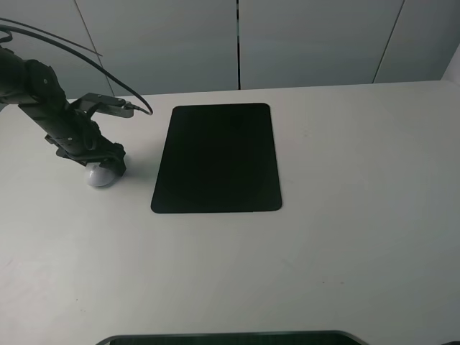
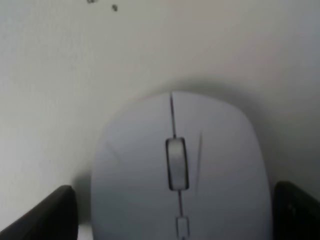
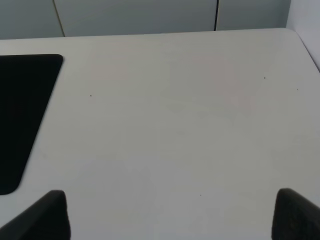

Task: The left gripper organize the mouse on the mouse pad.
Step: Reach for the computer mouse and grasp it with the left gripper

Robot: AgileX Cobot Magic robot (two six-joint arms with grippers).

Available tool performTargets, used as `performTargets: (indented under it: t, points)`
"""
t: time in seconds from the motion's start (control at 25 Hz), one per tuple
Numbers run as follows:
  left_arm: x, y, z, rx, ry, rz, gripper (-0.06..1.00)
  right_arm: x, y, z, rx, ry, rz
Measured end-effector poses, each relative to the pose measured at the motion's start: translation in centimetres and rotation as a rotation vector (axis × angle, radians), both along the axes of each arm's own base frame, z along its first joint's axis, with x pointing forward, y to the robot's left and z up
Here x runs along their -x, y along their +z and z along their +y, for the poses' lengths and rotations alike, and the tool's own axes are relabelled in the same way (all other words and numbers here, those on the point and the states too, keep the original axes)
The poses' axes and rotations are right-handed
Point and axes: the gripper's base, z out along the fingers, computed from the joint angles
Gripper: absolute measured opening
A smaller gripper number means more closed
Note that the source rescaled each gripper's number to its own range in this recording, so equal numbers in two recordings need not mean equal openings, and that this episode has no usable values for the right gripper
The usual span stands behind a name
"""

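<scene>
**Desk:** Left arm pose?

**Op:** I see the left gripper (image 1: 107, 163) down low near the tabletop's (image 1: 345, 251) left edge. The arm slopes down to it from the far left corner, with a cable looping off behind. It points down at the surface.

**Desk:** Jaws?

**Op:** Spread, gripping nothing. On my left wrist feed one dark finger (image 2: 47, 217) shows on each side of the mouse (image 2: 175, 170). There is a sliver of table between the mouse and one finger. On the other side I cannot tell if they touch.

**Desk:** Mouse position?

**Op:** Between those fingers, on bare tabletop, scroll wheel up and its front end pointing away from the wrist. It sits just off the mouse pad's (image 1: 217, 158) left long edge, level with the pad's near half. The two are apart, not touching.

**Desk:** The pad?

**Op:** Flat, about mid-table. Its far short edge is close to the tabletop's far edge, and it is slightly skewed.

**Desk:** Right side?

**Op:** The right gripper (image 3: 170, 217) is only on its wrist feed. Fingers wide apart, nothing between them but bare tabletop. Two pad corners show at the left, with grey wall panels beyond the far edge.
</scene>
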Motion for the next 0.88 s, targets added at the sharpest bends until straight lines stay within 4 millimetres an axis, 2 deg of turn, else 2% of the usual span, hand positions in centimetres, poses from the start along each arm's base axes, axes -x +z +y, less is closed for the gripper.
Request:
performTargets:
  t: [0.24,0.28,0.32,0.4,0.44,0.88]
  points:
    - [-0.22,0.21,-0.03,0.001,0.0,-0.004,0.99,0.0,0.0,0.0,-0.002,-0.001,0.0]
    - [-0.2,0.2,-0.02,-0.001,-0.002,-0.001,0.9,0.0,0.0,0.0,-0.002,-0.001,0.0]
    - [-0.17,0.19,-0.02,-0.001,-0.002,0.001,0.71,0.0,0.0,0.0,-0.002,-0.001,0.0]
    - [-0.12,0.18,-0.01,-0.002,-0.004,0.008,0.06,0.0,0.0,0.0,-0.002,-0.001,0.0]
    - [-0.07,0.17,0.0,-0.004,-0.006,0.012,0.0,0.0,0.0,0.0,-0.002,-0.001,0.0]
    - [0.11,0.16,0.01,-0.005,-0.007,0.038,0.0,0.0,0.0,0.0,-0.002,-0.001,0.0]
